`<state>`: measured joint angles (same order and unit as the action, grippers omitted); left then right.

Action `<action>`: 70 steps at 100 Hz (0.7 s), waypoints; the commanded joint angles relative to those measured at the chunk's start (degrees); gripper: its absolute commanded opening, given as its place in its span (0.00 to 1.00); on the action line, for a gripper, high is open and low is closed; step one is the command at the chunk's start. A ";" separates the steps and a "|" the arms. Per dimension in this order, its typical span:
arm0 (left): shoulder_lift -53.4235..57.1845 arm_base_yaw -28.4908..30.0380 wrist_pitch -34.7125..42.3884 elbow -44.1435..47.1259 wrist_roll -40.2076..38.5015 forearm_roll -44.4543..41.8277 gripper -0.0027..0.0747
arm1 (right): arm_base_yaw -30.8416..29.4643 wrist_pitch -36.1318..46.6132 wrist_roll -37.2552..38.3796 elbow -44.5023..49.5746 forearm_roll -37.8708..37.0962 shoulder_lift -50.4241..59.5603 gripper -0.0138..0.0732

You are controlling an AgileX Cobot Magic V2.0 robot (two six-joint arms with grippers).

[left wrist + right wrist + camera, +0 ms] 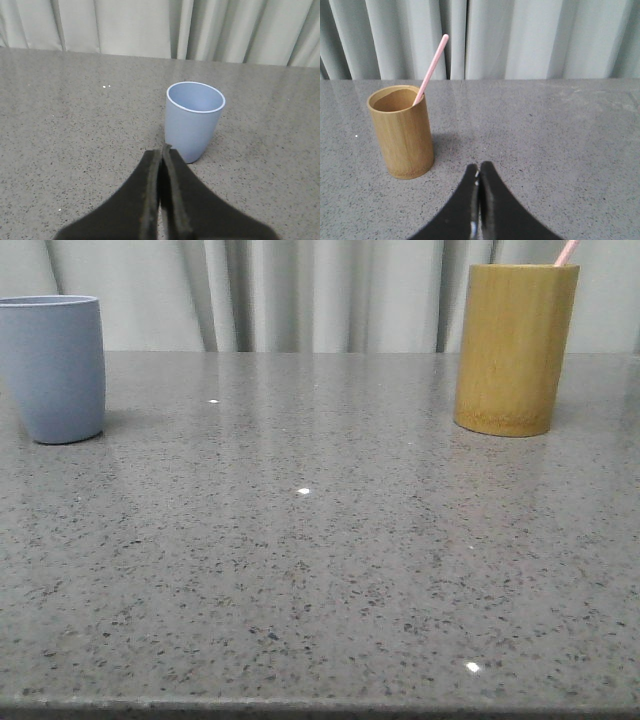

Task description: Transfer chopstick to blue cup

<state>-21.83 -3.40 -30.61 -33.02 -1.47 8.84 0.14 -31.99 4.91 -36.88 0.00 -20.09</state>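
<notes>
Staged tabletop test setup, lab-like rather than lived-in home. Speckled grey stone-look table (320, 580) fills lower frame; pale pleated curtain (300, 295) closes off whole upper frame as backdrop. Only tableware: blue cup (55, 365) upper left, bamboo holder (515, 345) with pink chopstick upper right.
</notes>
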 commanded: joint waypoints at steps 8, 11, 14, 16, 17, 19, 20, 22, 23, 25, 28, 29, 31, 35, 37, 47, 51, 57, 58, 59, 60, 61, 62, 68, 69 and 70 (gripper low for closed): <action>-8.97 -0.04 -3.92 -12.47 -0.71 1.17 0.01 | -0.25 -3.77 -0.52 -9.66 -0.31 -5.93 0.08; -10.12 -0.04 -4.39 -14.45 -0.71 1.17 0.01 | -0.25 -4.53 -0.52 -10.76 -0.31 -6.86 0.08; -11.14 -0.04 -4.88 -15.79 -0.71 1.30 0.01 | -0.25 -4.72 -0.52 -11.59 -0.31 -7.46 0.08; -11.85 -0.04 -4.96 -16.63 -0.71 1.48 0.01 | -0.25 -4.72 -0.52 -12.03 -0.31 -7.85 0.08; -12.08 -0.04 -5.16 -16.89 -0.71 1.58 0.01 | -0.25 -4.59 -0.52 -12.27 -0.31 -7.95 0.08; -12.70 -0.04 -5.26 -17.56 -0.71 1.97 0.01 | -0.25 -4.26 -0.52 -12.56 -0.31 -8.18 0.08; -13.07 -0.04 -5.26 -17.76 -0.71 2.21 0.01 | -0.25 -4.04 -0.52 -12.61 -0.31 -8.31 0.08; -13.59 -0.04 -5.26 -18.23 -0.71 2.23 0.01 | -0.25 -3.39 -0.52 -12.67 -0.31 -8.37 0.08; -13.73 -0.04 -5.26 -18.49 -0.71 2.33 0.01 | -0.25 -3.18 -0.52 -12.67 -0.31 -8.43 0.08; -14.17 -0.04 -5.26 -18.77 -0.71 2.42 0.01 | -0.25 -2.60 -0.52 -12.67 -0.31 -8.43 0.08; -14.68 -0.04 -5.26 -18.87 -0.71 2.45 0.01 | -0.25 -2.09 -0.52 -12.67 -0.31 -8.44 0.08; -14.85 -0.04 -5.26 -18.94 -0.71 2.45 0.01 | -0.25 -1.87 -0.52 -12.67 -0.31 -8.44 0.08; -15.06 -0.04 -5.26 -18.94 -0.71 2.45 0.01 | -0.25 -1.67 -0.52 -12.67 -0.31 -8.44 0.08; -15.53 -0.04 -5.54 -18.94 -0.71 2.45 0.01 | -0.25 -1.28 -0.52 -12.67 -0.31 -8.49 0.08; -15.82 -0.04 -5.66 -18.94 -0.71 2.45 0.01 | -0.25 -1.15 -0.52 -12.67 -0.31 -8.49 0.08; -16.53 -0.04 -6.78 -18.94 -0.71 2.45 0.01 | -0.25 -1.11 -0.52 -12.60 -0.31 -8.49 0.08; -16.62 -0.04 -7.36 -18.94 -0.71 2.45 0.01 | -0.25 -1.35 -0.52 -12.62 -0.31 -8.49 0.08; -16.75 -0.04 -8.25 -18.94 -0.71 2.45 0.01 | -0.25 -1.56 -0.52 -12.62 -0.31 -8.49 0.08; -16.75 -0.04 -8.20 -18.94 -0.71 2.45 0.01 | -0.25 -1.56 -0.52 -12.62 -0.31 -8.49 0.08; -16.75 -0.04 -8.30 -18.94 -0.71 2.45 0.01 | -0.25 -1.56 -0.52 -12.62 -0.31 -8.49 0.08; -16.75 -0.04 -8.30 -18.94 -0.71 2.45 0.01 | -0.25 -1.56 -0.52 -12.62 -0.31 -8.49 0.08; -16.75 -0.04 -8.47 -18.94 -0.71 2.45 0.01 | -0.25 -1.56 -0.52 -12.62 -0.31 -8.49 0.08; -16.75 -0.04 -8.45 -18.94 -0.71 2.45 0.01 | -0.25 -1.56 -0.52 -12.62 -0.31 -8.49 0.08; -16.75 -0.04 -8.45 -18.94 -0.71 2.45 0.01 | -0.25 -1.55 -0.52 -12.62 -0.31 -8.49 0.09; -16.75 -0.04 -8.45 -18.94 -0.71 2.45 0.01 | -0.25 -1.55 -0.52 -12.62 -0.31 -8.49 0.09; -16.75 -0.04 -8.55 -18.94 -0.71 2.45 0.01 | -0.25 -1.55 -0.52 -12.62 -0.31 -8.49 0.09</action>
<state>-38.30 -3.40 -42.53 -49.90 -1.57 10.25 0.14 -38.12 4.91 -47.58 0.00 -27.72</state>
